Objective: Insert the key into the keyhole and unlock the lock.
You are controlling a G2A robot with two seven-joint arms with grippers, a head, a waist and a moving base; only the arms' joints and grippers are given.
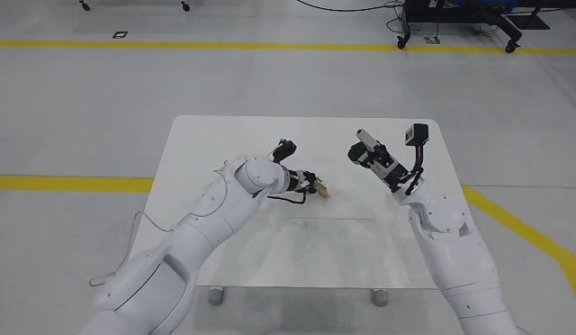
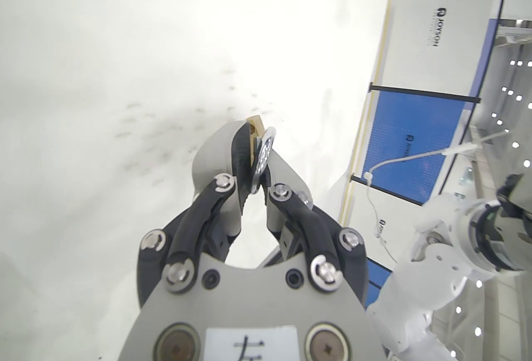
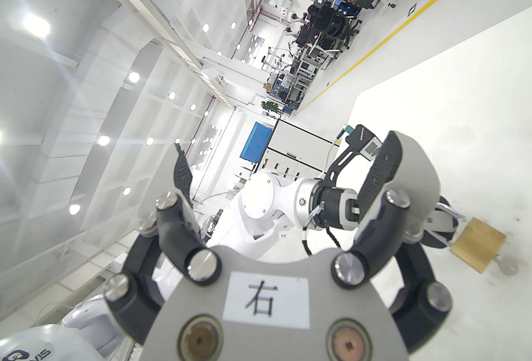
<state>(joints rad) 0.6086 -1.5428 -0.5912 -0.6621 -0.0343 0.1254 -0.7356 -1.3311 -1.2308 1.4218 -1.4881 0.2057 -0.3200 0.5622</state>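
A brass padlock [image 1: 322, 189] sits near the middle of the white table [image 1: 270, 254]. My left gripper [image 1: 310, 188] is shut on its silver shackle. In the left wrist view the shackle [image 2: 263, 158] is pinched between the pads of the left gripper [image 2: 257, 148], and a corner of the brass body [image 2: 254, 125] shows past them. In the right wrist view the padlock [image 3: 478, 244] has a silver key [image 3: 505, 265] sticking out of its end. My right gripper [image 1: 358, 148] [image 3: 286, 148] is open and holds nothing, raised above the table to the right of the lock.
Bare tabletop lies around the lock, with the table's far edge [image 1: 306, 117] behind both grippers. A white cable [image 1: 157, 222] trails off the table's left side along the left arm.
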